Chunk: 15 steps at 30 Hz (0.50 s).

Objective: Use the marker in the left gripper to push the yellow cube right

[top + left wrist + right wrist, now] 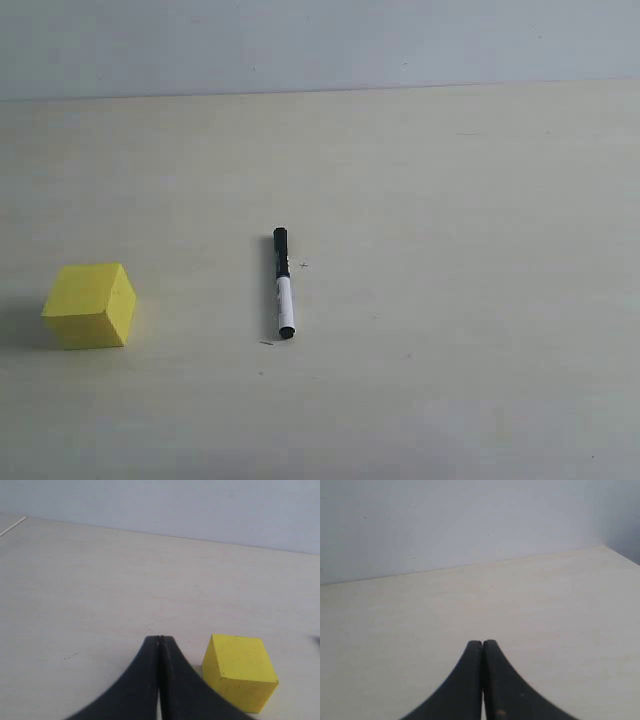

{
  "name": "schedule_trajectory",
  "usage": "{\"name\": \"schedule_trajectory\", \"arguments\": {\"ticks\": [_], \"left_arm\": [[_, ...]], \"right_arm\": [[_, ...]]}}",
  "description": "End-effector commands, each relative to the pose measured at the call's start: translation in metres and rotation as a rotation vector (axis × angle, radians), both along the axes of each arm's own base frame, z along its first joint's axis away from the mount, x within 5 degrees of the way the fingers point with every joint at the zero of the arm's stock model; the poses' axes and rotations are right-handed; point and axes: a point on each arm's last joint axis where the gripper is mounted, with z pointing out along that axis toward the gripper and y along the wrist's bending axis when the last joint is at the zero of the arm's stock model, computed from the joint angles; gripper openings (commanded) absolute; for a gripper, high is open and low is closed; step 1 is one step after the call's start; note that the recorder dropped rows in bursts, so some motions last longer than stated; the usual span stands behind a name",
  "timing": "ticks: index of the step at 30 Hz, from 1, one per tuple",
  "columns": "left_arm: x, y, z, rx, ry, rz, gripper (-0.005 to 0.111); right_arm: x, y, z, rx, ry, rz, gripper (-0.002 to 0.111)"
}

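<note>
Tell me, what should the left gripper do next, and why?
Probably open and head for the marker. The left gripper is shut and empty near the cube, while the marker lies loose on the table, right of the cube in the exterior view.

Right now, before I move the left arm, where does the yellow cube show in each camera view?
Exterior view: the yellow cube sits at lower left on the table, left of the marker.
Left wrist view: the cube is close beside the tips of the shut left gripper.
Right wrist view: not in it.
Shared landmark: the line where the table meets the pale wall, seen in all three.
</note>
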Motion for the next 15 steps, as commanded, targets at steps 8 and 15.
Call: {"name": "schedule_trajectory", "arguments": {"ticks": [8, 15], "left_arm": [[0.000, 0.000, -0.001, 0.015, -0.005, -0.002, 0.000], [0.003, -0.004, 0.020, 0.066, -0.231, -0.051, 0.000]], "right_arm": [[0.000, 0.000, -0.001, -0.002, -0.005, 0.002, 0.000], [0.000, 0.000, -0.001, -0.002, -0.005, 0.002, 0.000]]}}
